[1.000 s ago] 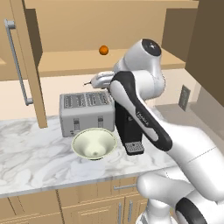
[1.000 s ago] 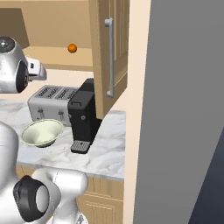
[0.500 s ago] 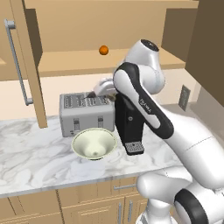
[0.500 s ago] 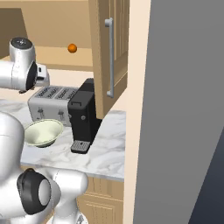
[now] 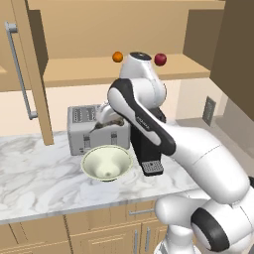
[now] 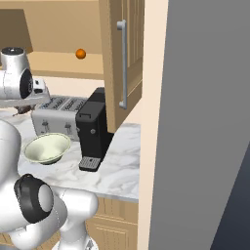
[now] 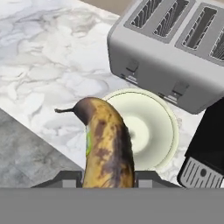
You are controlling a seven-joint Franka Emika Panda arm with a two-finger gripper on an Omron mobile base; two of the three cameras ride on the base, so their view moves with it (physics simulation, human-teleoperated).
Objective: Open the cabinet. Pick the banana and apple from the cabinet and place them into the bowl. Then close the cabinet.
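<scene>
1. Left base view: marble counter carries the bowl before a toaster; the gripper hangs above it. The apple sits on the open cabinet shelf.
2. Right base view: counter, bowl, coffee machine, an orange ball on the shelf.
3. Hand view: marble below; jaws clamp the banana over the bowl.

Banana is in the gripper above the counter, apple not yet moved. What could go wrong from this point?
1. The banana sticks far out of the gripper, over the bowl's near rim; released now, it might tip out onto the counter.
2. The toaster stands right behind the bowl; lowering could clip it.
3. The apple sits beside an orange ball on the cabinet shelf; a nudge may roll either off.
</scene>
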